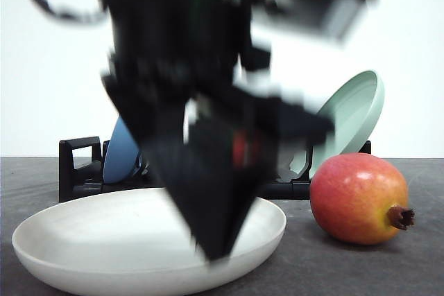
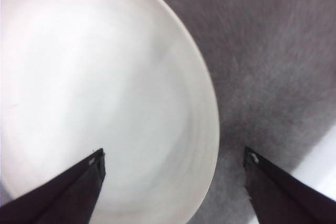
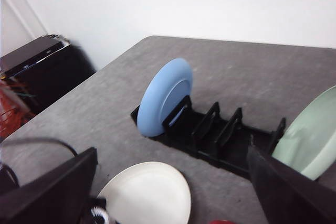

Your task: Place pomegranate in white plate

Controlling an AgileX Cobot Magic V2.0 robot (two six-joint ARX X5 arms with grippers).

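A dark grey table (image 1: 416, 268) is running back to a plain white wall. Nearest the front camera, the white plate (image 1: 83, 247) is lying flat and empty on it. Just beside the plate's rim, the pomegranate (image 1: 357, 199) is resting on the table, its crown stub pointing sideways, not yet picked up. A blurred black arm is hanging over the plate; the left gripper (image 2: 173, 169) is showing its fingers spread wide over the plate's edge, with nothing between them. Behind, a black rack (image 3: 210, 135) is holding a blue plate (image 3: 165, 95) and a green plate (image 3: 310, 135) on edge. The right gripper (image 3: 173, 187) is looking across the table from high up, fingers wide apart and empty.

The task seems to be at the reach stage, with no grasp made. The next move is calling for an open gripper to travel sideways to the fruit, straddle it and close gently, since the round skin could roll.
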